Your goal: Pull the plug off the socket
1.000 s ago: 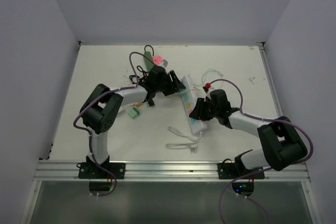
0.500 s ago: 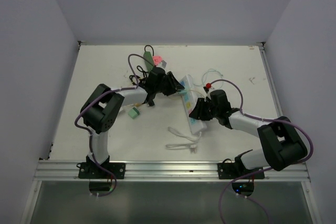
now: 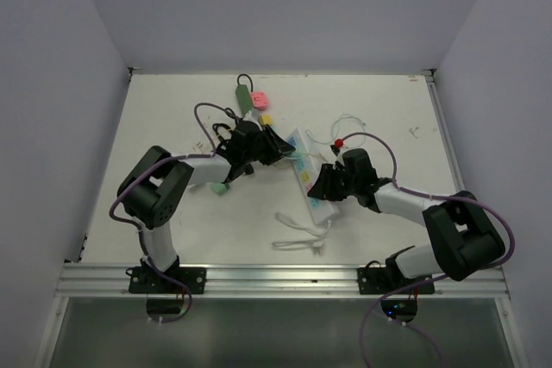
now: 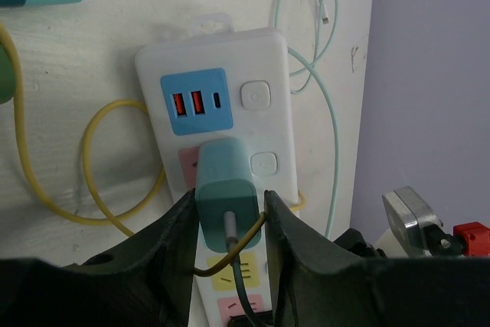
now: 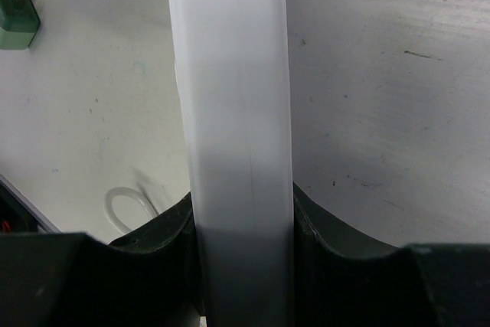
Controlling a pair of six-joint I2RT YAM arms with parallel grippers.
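Note:
A white power strip lies slantwise mid-table. In the left wrist view the strip shows a blue USB panel and white switches, with a teal plug standing over a pink socket. My left gripper is shut on the plug's sides, and a yellow cable crosses the plug's tail. From above, the left gripper is at the strip's far end. My right gripper is shut across the strip's near half. The right wrist view shows the gripper clamping the strip's white body. I cannot tell whether the prongs are still seated.
A dark green adapter and a pink piece lie at the back. A light green plug lies left of the strip and a white cable in front of it. A thin teal cable and a yellow cable loop beside the strip.
My left arm has moved only a little, with the plug in its grip. The strip's far end has shifted slightly left. The right gripper holds its place on the strip.

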